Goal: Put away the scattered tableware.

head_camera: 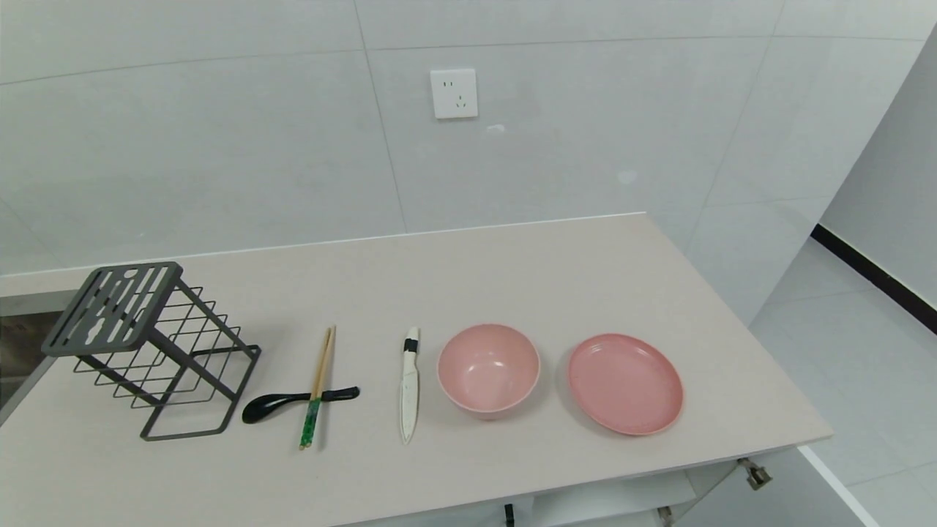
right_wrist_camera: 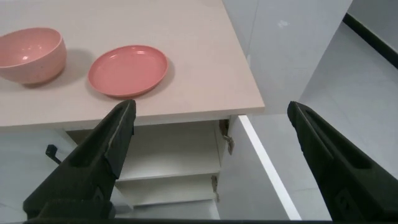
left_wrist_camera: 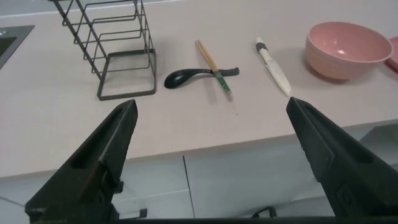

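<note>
On the beige counter (head_camera: 512,278) lie, from left to right, a black spoon (head_camera: 293,401) crossed by a pair of wooden chopsticks (head_camera: 317,384) with green ends, a white knife (head_camera: 409,382), a pink bowl (head_camera: 488,368) and a pink plate (head_camera: 624,382). A dark wire rack (head_camera: 143,344) stands at the left. My left gripper (left_wrist_camera: 211,118) is open, held off the counter's front edge, facing the spoon (left_wrist_camera: 186,76), chopsticks (left_wrist_camera: 213,65) and knife (left_wrist_camera: 272,57). My right gripper (right_wrist_camera: 211,118) is open too, held higher than the counter, off the front edge near the plate (right_wrist_camera: 128,70) and bowl (right_wrist_camera: 30,53).
A tiled wall with a white socket (head_camera: 454,93) backs the counter. The counter ends just right of the plate, with floor beyond. Under the front edge are open cabinet shelves (right_wrist_camera: 168,162). A sink edge (left_wrist_camera: 9,40) lies left of the rack (left_wrist_camera: 112,43).
</note>
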`<state>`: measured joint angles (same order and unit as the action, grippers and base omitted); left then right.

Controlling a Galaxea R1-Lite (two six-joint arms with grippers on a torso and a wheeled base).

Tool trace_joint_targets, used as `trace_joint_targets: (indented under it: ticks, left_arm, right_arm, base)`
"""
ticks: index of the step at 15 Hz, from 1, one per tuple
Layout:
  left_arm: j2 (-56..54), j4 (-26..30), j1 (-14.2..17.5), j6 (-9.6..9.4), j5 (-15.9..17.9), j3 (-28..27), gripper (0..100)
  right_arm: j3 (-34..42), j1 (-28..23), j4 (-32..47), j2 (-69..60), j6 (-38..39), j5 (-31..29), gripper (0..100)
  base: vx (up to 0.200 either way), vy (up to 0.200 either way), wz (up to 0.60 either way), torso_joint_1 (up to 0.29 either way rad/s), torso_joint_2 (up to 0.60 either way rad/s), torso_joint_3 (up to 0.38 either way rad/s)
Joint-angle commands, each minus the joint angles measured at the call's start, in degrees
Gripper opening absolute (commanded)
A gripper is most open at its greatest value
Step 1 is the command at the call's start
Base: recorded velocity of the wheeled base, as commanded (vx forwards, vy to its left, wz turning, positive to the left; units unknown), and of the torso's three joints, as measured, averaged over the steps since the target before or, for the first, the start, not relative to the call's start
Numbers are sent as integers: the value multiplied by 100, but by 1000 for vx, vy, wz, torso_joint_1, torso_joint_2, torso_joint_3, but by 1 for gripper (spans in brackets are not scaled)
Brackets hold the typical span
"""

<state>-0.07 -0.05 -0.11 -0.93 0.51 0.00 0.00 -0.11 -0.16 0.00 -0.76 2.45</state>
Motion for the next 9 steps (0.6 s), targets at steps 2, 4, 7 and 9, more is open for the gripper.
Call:
trace_joint_targets:
  ticks: [2,4,7,9]
  left_arm:
    - [7,-4,2,-4,2,0,100]
    - [7,-4,2,-4,2,0,100]
    - [7,-4,2,22,2,0,100]
    - [7,-4,2,31,2,0,100]
  right_arm:
    - [0,2,-2,0,-4,1,100]
    - [0,2,-2,0,-4,1,100]
    - [0,-7,-19,0,-39,-8,100]
    - [0,-7,-327,0,-197,-25,100]
  base:
    - [100,0,0,1,1,-4]
    - [200,0,0,-10,0,5]
    - [133,0,0,2,-2,2]
    - [0,0,0,0,0,0]
